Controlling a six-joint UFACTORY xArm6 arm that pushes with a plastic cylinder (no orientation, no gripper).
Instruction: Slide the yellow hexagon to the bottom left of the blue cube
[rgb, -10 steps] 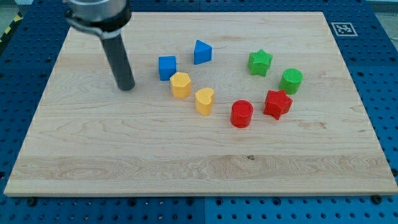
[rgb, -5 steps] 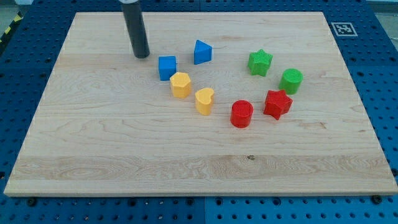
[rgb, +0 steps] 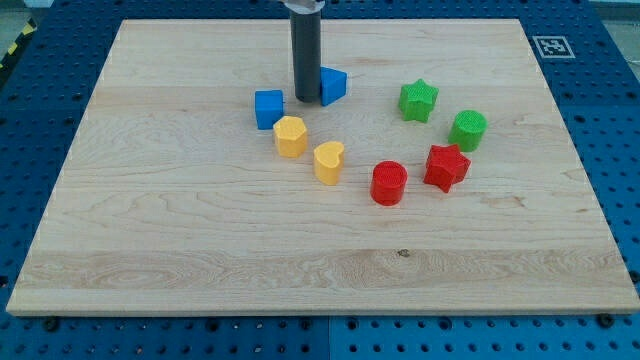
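Observation:
The yellow hexagon (rgb: 290, 136) lies just below and right of the blue cube (rgb: 268, 108), almost touching it. My tip (rgb: 307, 98) stands right of the blue cube, above the hexagon, and against the left side of a blue triangular block (rgb: 333, 85), partly hiding it. The tip touches neither the cube nor the hexagon.
A yellow heart-like block (rgb: 328, 161) sits below right of the hexagon. A red cylinder (rgb: 388, 183), a red star (rgb: 446, 166), a green star (rgb: 418, 100) and a green cylinder (rgb: 467, 130) lie on the view's right. The wooden board (rgb: 150, 250) carries them all.
My tip has moved from the left of the blue cube up and then right, to between the cube and the blue triangular block. The triangular block has moved slightly right; no other block has visibly moved.

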